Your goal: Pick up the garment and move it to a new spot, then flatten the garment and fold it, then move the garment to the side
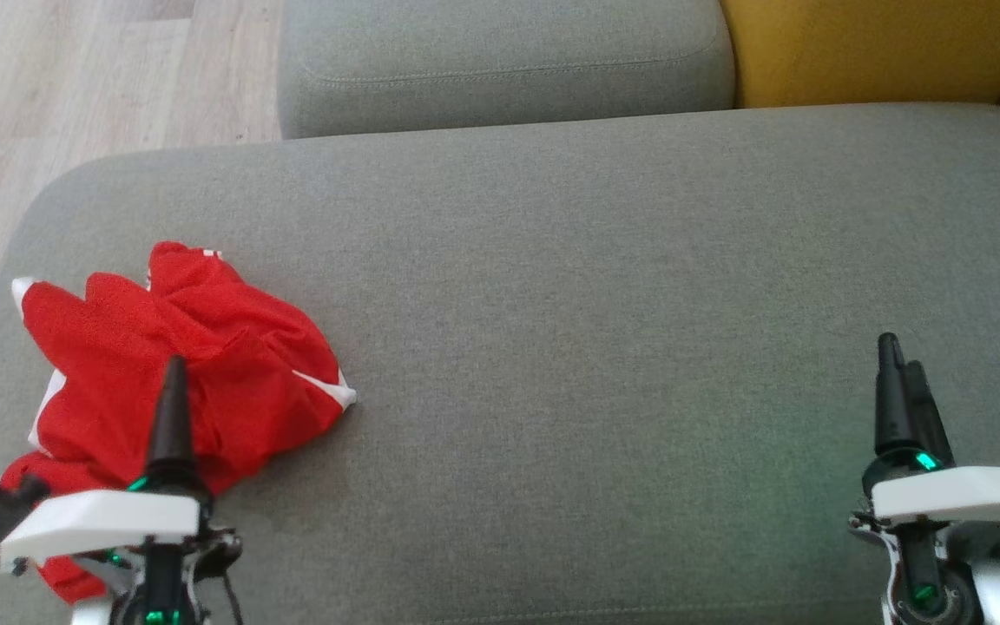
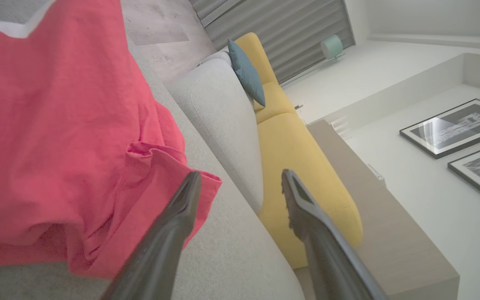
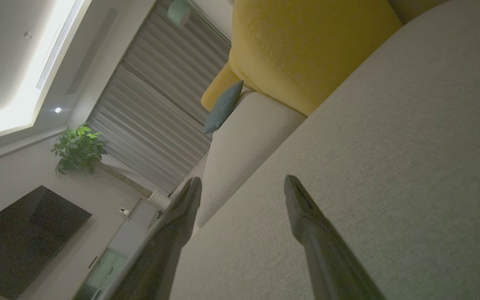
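head: bright, even, soft shadows; faint green glow on seat cushion (image 1: 812, 434)
left wrist: dimmer; garment (image 2: 48, 125) close, soft-focus; glare on framed picture (image 2: 452, 127)
right wrist: dim; ceiling light strip (image 3: 11, 104) blown out; fingers (image 3: 173, 241) blurred

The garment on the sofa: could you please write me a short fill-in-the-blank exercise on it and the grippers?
1. The crumpled garment on the grey seat is ____ with white trim.
2. The left gripper and the right gripper both stand with jaws ____.
3. The garment lies nearer the ____ one.
4. The cushion beyond the seat's far right is ____.
Missing words: red; open; left; yellow.
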`<state>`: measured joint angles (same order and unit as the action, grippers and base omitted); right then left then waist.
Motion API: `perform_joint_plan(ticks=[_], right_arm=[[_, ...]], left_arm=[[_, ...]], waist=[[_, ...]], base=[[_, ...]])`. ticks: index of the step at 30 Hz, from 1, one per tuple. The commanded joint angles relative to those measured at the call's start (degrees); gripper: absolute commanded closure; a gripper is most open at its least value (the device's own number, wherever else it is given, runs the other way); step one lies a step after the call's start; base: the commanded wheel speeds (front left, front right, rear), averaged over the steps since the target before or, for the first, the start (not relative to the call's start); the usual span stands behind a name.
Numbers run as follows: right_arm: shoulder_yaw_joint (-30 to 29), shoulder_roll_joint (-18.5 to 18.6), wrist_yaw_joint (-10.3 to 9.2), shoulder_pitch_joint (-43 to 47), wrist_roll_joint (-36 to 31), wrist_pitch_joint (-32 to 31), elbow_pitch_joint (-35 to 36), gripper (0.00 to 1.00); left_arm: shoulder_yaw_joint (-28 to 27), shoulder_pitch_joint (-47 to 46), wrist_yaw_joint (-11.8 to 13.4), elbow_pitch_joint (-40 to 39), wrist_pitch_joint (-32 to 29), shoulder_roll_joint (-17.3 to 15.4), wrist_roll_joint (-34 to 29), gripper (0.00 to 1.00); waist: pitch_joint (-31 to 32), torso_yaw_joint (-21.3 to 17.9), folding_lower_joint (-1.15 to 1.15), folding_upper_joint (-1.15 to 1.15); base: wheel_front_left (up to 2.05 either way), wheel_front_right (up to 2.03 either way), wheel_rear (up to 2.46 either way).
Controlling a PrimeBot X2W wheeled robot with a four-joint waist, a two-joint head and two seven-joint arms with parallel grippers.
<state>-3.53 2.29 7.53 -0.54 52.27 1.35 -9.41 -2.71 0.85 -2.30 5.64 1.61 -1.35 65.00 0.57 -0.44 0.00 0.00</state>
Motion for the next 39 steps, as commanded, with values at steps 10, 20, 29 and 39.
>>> perform_joint_plan(ticks=[10, 20, 29, 39], right_arm=[[2.28, 0.34, -0.02, -1.65, -11.39, 2.31, 2.77, 0.00], [3.51, 0.38, -0.02, -1.32, -20.89, 4.00, 2.96, 0.00], [3.95, 0.41, -0.03, -1.00, -28.65, 5.52, 3.63, 0.00], [5.01, 0.44, -0.03, -0.78, -36.63, 7.04, 4.36, 0.00]], left_arm=[[4.10, -1.36, 2.77, -3.71, 2.14, -0.77, -13.73, 0.00], [8.21, -0.81, 6.24, -3.97, 3.82, -2.18, -25.14, 0.00], [12.10, -1.21, 10.80, -4.05, 5.32, -4.59, -32.10, 0.00], [16.85, -1.75, 15.32, -4.10, 6.83, -7.21, -38.66, 0.00]], waist=[[0.56, -0.12, 0.00, 0.00], [0.98, -0.39, 0.00, 0.00], [0.95, -0.21, 0.00, 0.00], [1.07, -0.22, 0.00, 0.00]], base=[[0.00, 0.00, 0.00], [0.00, 0.00, 0.00], [0.00, 0.00, 0.00], [0.00, 0.00, 0.00]])
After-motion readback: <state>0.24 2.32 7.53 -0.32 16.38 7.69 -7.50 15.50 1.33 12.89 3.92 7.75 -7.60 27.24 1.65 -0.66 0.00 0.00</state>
